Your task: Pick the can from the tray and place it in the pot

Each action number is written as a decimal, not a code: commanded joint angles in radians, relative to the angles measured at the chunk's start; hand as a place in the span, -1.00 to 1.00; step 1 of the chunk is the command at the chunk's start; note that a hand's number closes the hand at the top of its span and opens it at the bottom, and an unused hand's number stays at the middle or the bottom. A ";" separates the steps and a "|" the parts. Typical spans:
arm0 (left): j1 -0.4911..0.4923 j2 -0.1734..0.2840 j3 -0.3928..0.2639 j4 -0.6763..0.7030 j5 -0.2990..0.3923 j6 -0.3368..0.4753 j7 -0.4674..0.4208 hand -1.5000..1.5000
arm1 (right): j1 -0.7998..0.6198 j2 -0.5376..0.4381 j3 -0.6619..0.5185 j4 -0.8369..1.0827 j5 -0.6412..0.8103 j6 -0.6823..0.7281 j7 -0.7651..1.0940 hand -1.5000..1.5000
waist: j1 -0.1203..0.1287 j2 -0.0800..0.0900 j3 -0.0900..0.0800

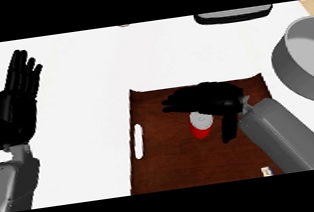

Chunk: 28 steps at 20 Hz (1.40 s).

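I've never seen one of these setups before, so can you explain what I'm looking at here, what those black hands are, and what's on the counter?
This single picture looks steeply down from a humanoid robot's head at a white counter. The grey forearms end in black hands. The left hand rests open at the left, fingers up. The right hand reaches over a dark wooden tray and is held open beside a red and white can standing there; it does not yet grip the can. A grey pot waits at the right. A dark object sits at the far edge.

Grey forearms [287, 135], black hands [204, 99]
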 commanded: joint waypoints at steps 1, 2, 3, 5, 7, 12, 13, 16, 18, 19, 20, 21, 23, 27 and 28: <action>-0.054 -0.004 0.027 0.065 -0.020 0.001 -0.017 0.00 | 0.016 0.057 0.004 0.008 0.033 0.014 -0.004 -1.00 | -0.003 0.004 0.002; 0.024 0.008 0.019 -0.031 0.015 -0.027 0.014 0.00 | 0.049 0.048 0.077 0.024 0.071 -0.054 -0.068 1.00 | 0.005 0.004 0.002; -0.020 0.008 0.025 0.024 -0.001 -0.017 -0.008 0.00 | 0.003 0.013 0.088 0.013 0.072 -0.023 -0.122 1.00 | 0.002 0.005 0.002; -0.028 0.011 0.023 0.011 0.010 -0.031 0.031 0.00 | 0.081 0.046 0.089 -0.001 0.080 -0.128 -0.146 1.00 | -0.001 0.004 0.002; -0.047 -0.030 0.004 0.041 -0.036 0.018 -0.002 0.00 | 0.064 0.073 0.097 -0.024 0.100 -0.111 -0.126 1.00 | -0.003 0.004 0.002; -0.017 -0.005 0.046 0.055 0.004 -0.050 -0.015 0.00 | 0.077 0.119 0.093 -0.031 0.141 -0.120 -0.113 1.00 | -0.001 0.004 0.002; -0.035 -0.006 0.053 0.032 0.008 -0.041 0.010 0.00 | 0.064 0.120 0.062 -0.017 0.150 -0.122 -0.103 1.00 | -0.001 0.004 0.002; 0.094 -0.022 0.024 -0.044 -0.027 -0.043 -0.035 0.00 | 0.131 0.097 0.031 -0.157 0.140 -0.124 -0.068 1.00 | -0.001 0.002 0.002; 0.009 -0.031 0.020 -0.012 -0.039 -0.012 0.005 0.00 | 0.104 0.083 -0.017 -0.190 0.142 -0.152 -0.064 1.00 | -0.005 0.002 0.002; -0.012 -0.019 0.043 0.051 -0.007 -0.055 -0.018 0.00 | 0.114 0.086 -0.032 -0.207 0.138 -0.162 -0.055 1.00 | -0.008 0.003 0.002; 0.031 -0.013 0.057 0.024 -0.005 -0.058 -0.045 0.00 | 0.149 0.036 -0.064 -0.283 0.109 -0.133 -0.063 1.00 | -0.010 0.001 0.001; 0.002 -0.038 0.021 0.026 -0.035 -0.017 -0.012 0.00 | 0.082 0.142 -0.138 -0.118 0.144 -0.195 0.124 1.00 | -0.005 0.005 0.002; 0.011 -0.031 0.033 0.017 -0.025 -0.026 -0.030 0.00 | 0.061 0.176 -0.253 -0.067 0.194 -0.241 0.369 1.00 | -0.011 0.009 0.000; 0.011 -0.023 0.044 0.019 -0.028 -0.020 -0.034 0.00 | 0.037 0.189 -0.419 -0.030 0.236 -0.328 0.659 1.00 | -0.033 0.019 -0.004; 0.001 -0.022 0.041 0.015 -0.028 -0.020 -0.025 0.00 | 0.011 0.200 -0.453 -0.039 0.257 -0.358 0.742 1.00 | -0.035 0.010 -0.004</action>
